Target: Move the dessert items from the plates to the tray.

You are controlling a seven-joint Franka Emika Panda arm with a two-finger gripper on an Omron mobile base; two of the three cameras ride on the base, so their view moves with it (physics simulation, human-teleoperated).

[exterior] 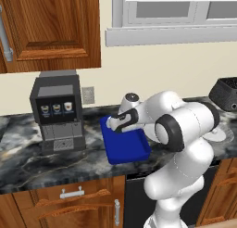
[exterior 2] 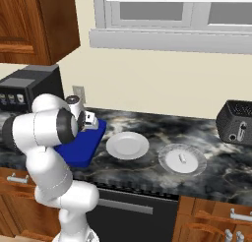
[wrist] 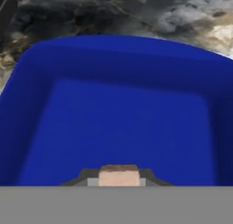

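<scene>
The tool (wrist: 119, 178) hung over the blue tray (wrist: 123, 123) and pinched the little brown piece (wrist: 119, 175) between its two tips. The tray sat on the dark surface (exterior: 28, 162) beside the coffee machine (exterior: 57, 112). The white stick (exterior 2: 181, 159) lay on the grey plate (exterior 2: 182, 160). The white plate (exterior 2: 127, 145) sat between that plate and the tray.

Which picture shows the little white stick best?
The right base view: the short white oblong stick lies in plain sight on the pale grey rimmed plate. In the left base view the robot's arm covers most of that plate, so the stick can't be made out. The hand view looks into the deep-blue rectangular tray.
</scene>
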